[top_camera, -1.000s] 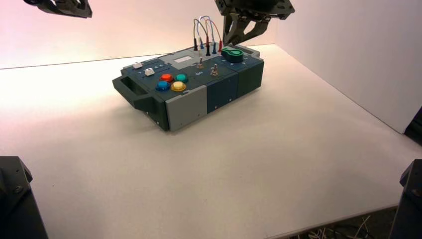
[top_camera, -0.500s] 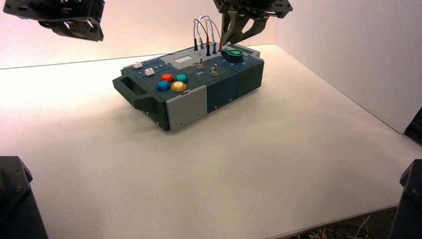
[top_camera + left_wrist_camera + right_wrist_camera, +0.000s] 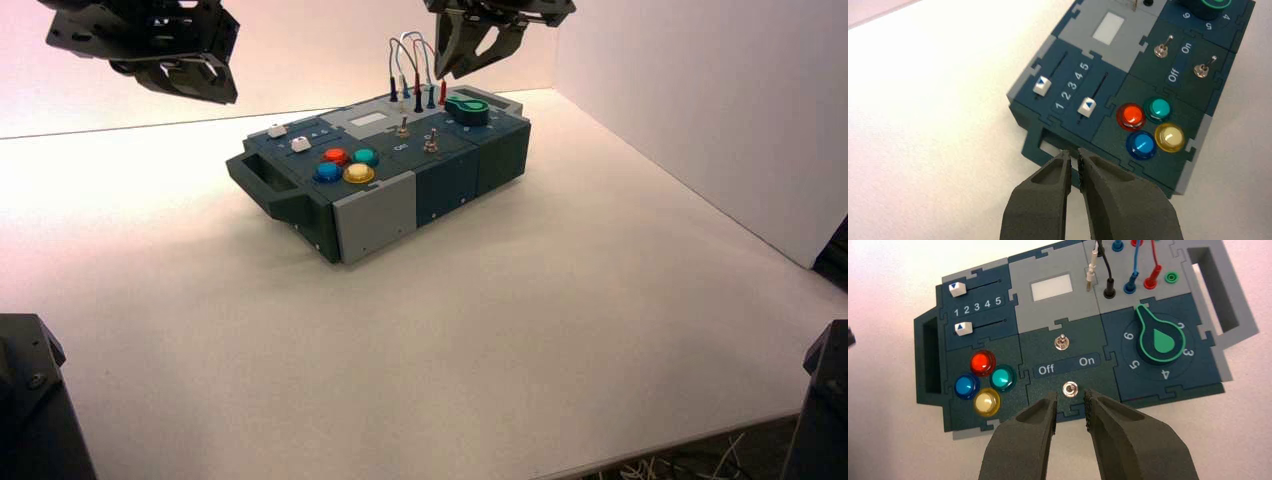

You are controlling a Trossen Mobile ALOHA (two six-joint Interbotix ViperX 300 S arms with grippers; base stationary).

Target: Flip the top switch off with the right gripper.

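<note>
holding the right gripper [image 3: 1069, 396] with jaws spread above the box [image 3: 1048, 252], i maybe want room around the top switch [image 3: 1062, 343], while the left gripper [image 3: 1074, 152], slightly parted, hangs near the handle [image 3: 1032, 146].

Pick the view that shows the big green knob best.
The right wrist view: the green knob appears there whole, with its pointer and the digits around it. The high view shows it smaller and at a slant, at the box's right end, below the right gripper. The left wrist view cuts it off at the edge.
</note>
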